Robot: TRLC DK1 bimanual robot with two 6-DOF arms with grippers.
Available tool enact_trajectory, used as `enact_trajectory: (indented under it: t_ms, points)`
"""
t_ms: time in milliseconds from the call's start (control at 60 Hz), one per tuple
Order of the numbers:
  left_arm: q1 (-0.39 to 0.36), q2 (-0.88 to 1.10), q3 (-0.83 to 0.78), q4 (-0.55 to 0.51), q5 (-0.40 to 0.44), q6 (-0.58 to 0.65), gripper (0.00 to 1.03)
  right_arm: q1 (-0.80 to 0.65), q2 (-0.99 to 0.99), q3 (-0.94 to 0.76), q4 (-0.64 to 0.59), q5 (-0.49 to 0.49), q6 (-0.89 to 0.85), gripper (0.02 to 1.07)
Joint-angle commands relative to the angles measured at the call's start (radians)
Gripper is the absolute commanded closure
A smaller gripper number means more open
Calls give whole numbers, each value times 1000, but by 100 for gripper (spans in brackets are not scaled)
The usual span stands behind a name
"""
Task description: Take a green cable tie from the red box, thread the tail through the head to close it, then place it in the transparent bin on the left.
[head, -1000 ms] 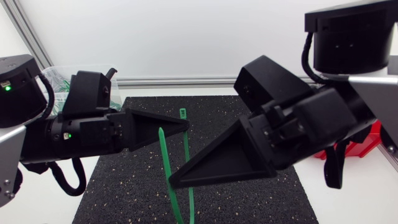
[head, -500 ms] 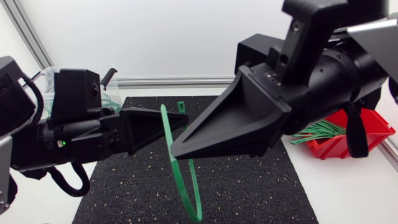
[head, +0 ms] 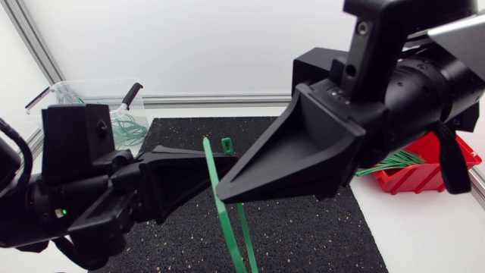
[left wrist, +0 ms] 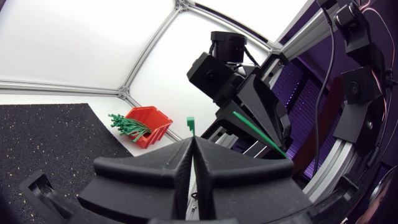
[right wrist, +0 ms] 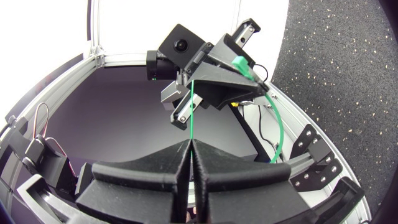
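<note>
My left end effector has come nearer. Together with my right end effector, it pinches the green cable tie, not yet threaded.

The air over the middle of the black mat is taken up by the left tool and right tool, tips close but apart (the green cable tie held by both). Free room is left over the mat's near right. The red box is overhung by the right arm; the transparent bin stands far left.
</note>
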State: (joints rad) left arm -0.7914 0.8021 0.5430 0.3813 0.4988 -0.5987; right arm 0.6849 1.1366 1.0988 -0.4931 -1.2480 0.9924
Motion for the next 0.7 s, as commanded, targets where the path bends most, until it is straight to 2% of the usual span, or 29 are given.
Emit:
enact_trajectory:
  t_ms: [0,317,683]
  points:
    - [-28,-23,-20,-7,-36,37,99,-8,-29,18,-22,12,29,101]
    - [-65,-63,-15,-27,-86,40,99,-28,-67,38,-113,44,60,101]
    - [-78,-41,17,-18,-115,79,99,-22,-38,46,-117,47,61,101]
